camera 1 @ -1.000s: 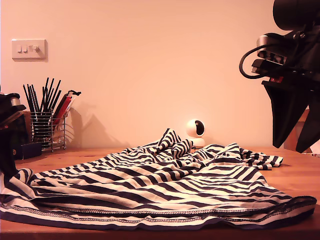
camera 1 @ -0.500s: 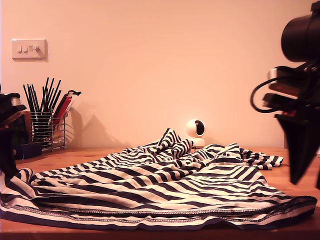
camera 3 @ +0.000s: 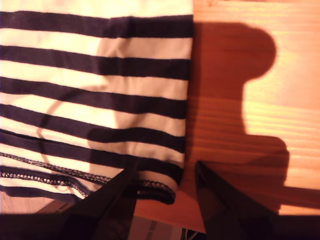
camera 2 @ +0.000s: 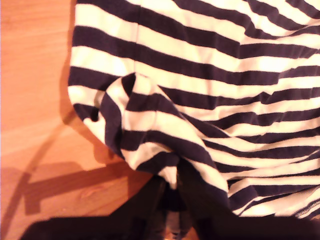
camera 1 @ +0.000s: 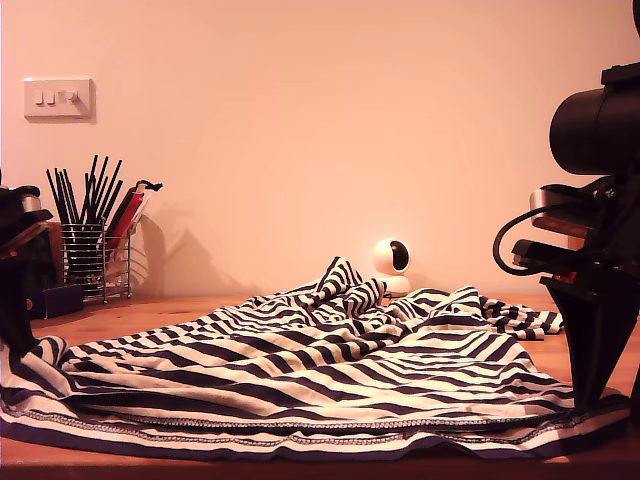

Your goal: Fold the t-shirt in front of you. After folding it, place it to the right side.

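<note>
The navy-and-white striped t-shirt (camera 1: 320,370) lies spread and rumpled across the wooden table (camera 1: 150,308), its stitched hem towards the camera. At the exterior view's left, my first gripper (camera 1: 20,340) is shut on a bunched fold of the shirt (camera 2: 150,130), which rises into its dark jaws (camera 2: 172,205). At the exterior view's right, my second gripper (camera 1: 610,395) hangs low over the hem corner. It is open (camera 3: 165,180), with one finger over the striped fabric (camera 3: 95,100) and the other over bare wood.
A wire holder of pens and pencils (camera 1: 95,250) and a dark box (camera 1: 50,298) stand at the back on the exterior view's left. A small white round camera (camera 1: 392,262) sits behind the shirt. A light switch (camera 1: 57,98) is on the wall.
My second arm has come down from high at the exterior view's right to just above the shirt's hem corner. The first gripper and the shirt have stayed put.
</note>
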You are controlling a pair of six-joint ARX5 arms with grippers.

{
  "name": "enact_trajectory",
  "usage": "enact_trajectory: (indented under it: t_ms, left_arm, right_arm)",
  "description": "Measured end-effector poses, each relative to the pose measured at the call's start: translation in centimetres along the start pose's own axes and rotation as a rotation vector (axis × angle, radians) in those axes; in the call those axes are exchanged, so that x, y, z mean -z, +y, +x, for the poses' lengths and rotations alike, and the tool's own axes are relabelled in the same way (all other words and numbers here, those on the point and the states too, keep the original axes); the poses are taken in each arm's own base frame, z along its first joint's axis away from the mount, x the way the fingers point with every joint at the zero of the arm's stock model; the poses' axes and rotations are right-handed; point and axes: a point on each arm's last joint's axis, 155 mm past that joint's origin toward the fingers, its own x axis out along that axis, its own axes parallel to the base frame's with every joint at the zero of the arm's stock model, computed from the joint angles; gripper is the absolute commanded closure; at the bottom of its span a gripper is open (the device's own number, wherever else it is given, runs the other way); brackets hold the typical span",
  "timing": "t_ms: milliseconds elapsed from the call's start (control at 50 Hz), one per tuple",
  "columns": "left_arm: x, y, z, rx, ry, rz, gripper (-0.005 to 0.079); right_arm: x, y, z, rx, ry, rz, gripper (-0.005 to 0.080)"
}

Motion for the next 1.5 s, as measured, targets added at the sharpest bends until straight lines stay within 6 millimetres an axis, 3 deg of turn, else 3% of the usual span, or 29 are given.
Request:
enact_trajectory:
  t_ms: [340,720,840,1120,1380,1500]
  left_arm:
    - [0.0,0.0,0.0,0.000,0.000,0.000,0.0762]
    - [0.0,0.0,0.0,-0.001,-0.001,0.000,0.0762]
    - [0.0,0.0,0.0,0.000,0.000,0.001,0.0762]
    - [0.0,0.0,0.0,0.000,0.001,-0.001,0.0762]
    - [1.1,0.1,-0.2,-0.019,0.043,-0.020,0.0762]
    - [1.4,0.2,-1.3,-0.058,0.045,-0.016,0.0762]
  right_arm:
    - [-0.2,1.2,0.3,-0.070,0.012,0.031,0.0445]
    - [0.0,2.3,0.7,-0.098,0.026,0.010,0.0631]
    - [0.3,2.8,1.0,-0.100,0.033,-0.010,0.0769]
    - [0.0,3.3,1.2,-0.103,0.017,-0.030,0.0765]
    - [1.2,1.9,0.6,-0.032,0.048,-0.061,0.0765]
    - [1.8,1.2,-0.7,0.011,0.035,-0.082,0.0765]
